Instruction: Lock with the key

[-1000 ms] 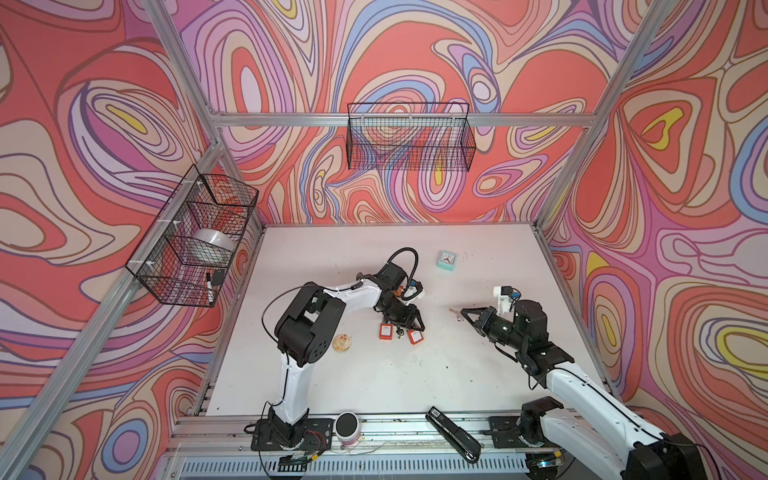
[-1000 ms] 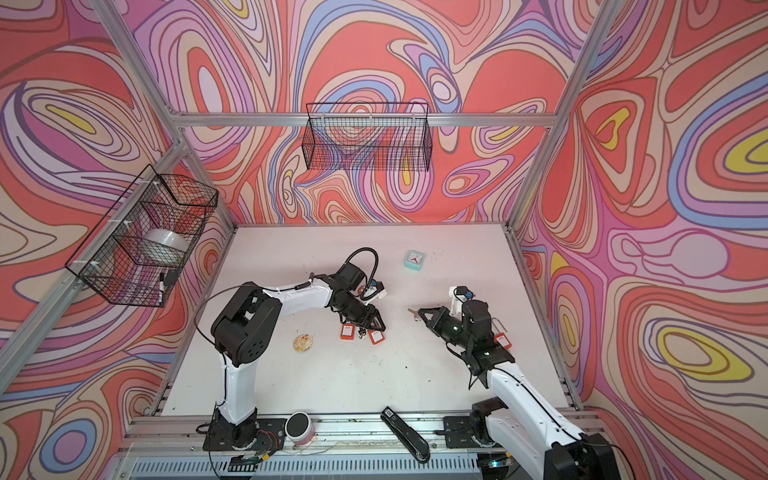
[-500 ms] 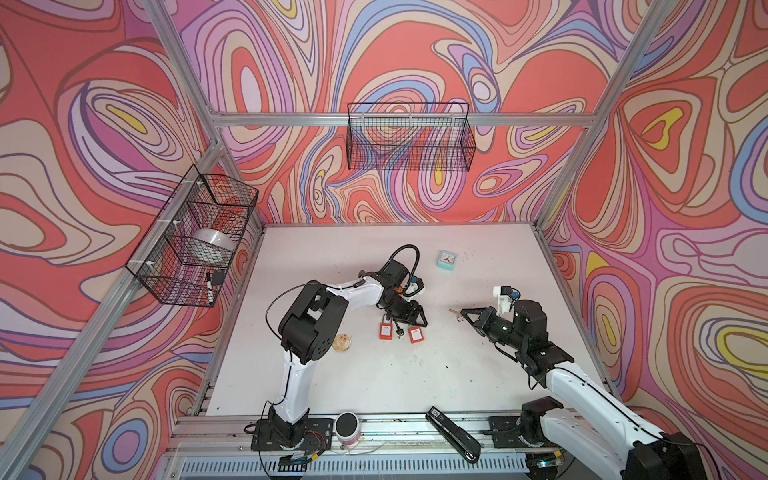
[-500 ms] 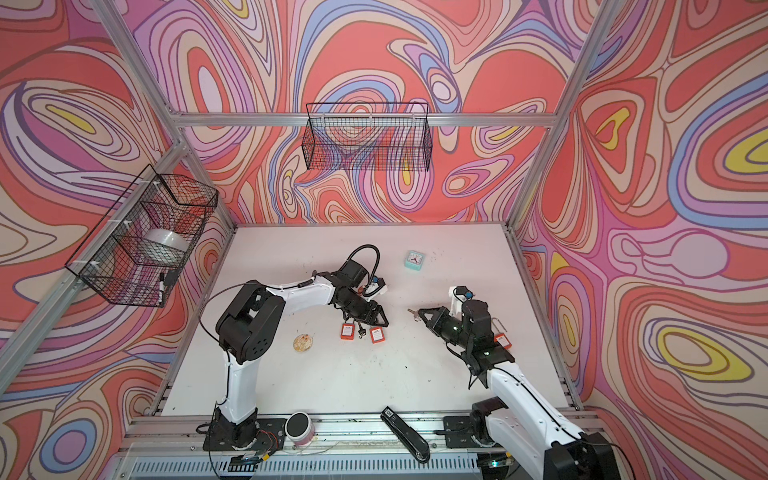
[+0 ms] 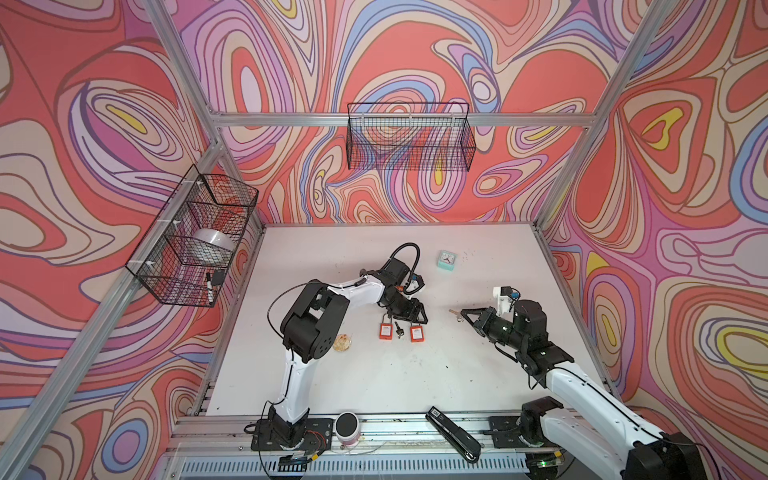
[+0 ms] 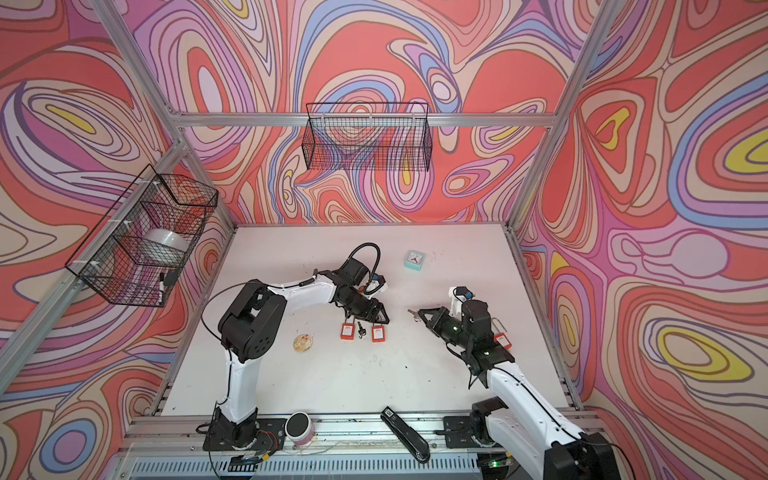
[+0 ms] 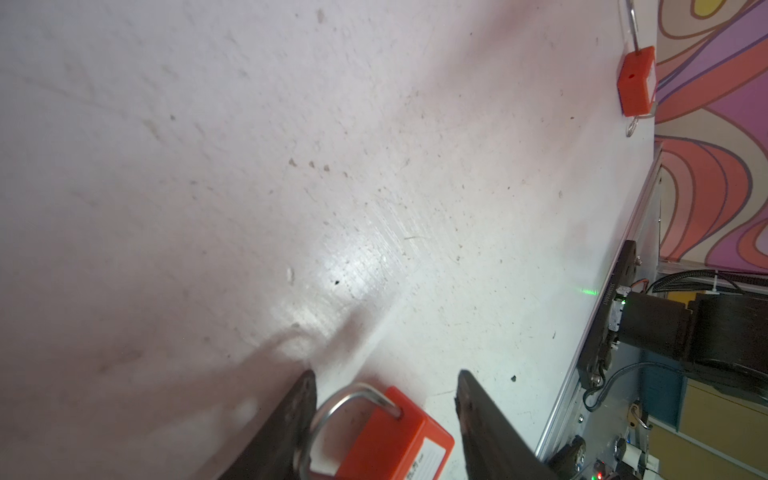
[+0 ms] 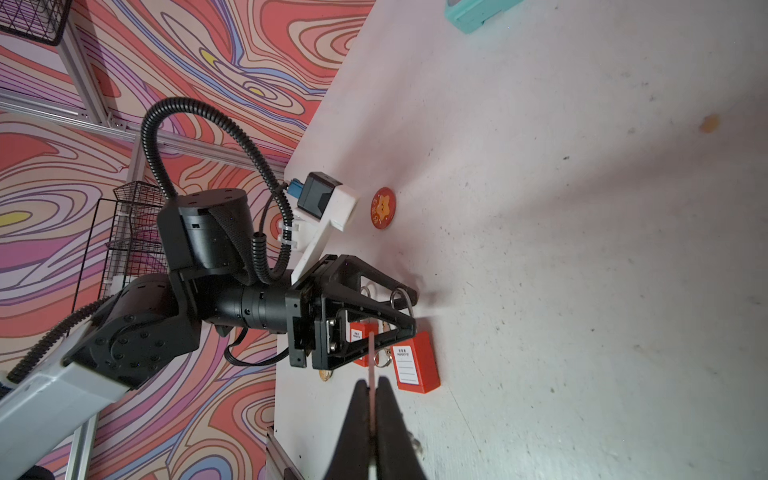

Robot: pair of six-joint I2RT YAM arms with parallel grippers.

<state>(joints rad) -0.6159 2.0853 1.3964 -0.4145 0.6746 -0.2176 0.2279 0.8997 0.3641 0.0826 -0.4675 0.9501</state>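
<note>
Swirly red, pink, lilac and blue wallpaper (image 5: 415, 50) on all three walls, with a bolted aluminium frame (image 5: 291, 120) along the corners. Black wire basket (image 5: 409, 158) hung on the back wall, second wire basket (image 5: 178, 286) on the left-hand wall. White worktop (image 5: 374, 374), pretty scuffed and speckled, with a shiny glare patch (image 7: 353, 266) on it.

Near the centre of both top views, a red padlock (image 5: 385, 331) and a second red padlock (image 5: 417, 333) are lying flat side by side, white labels facing up, shackles pointing up-frame. What looks like a small dark key (image 5: 399, 330) is lying between them. Right of centre, a metal key (image 5: 454, 312) is pointing leftward, pinched in the right gripper (image 5: 464, 312).
</note>
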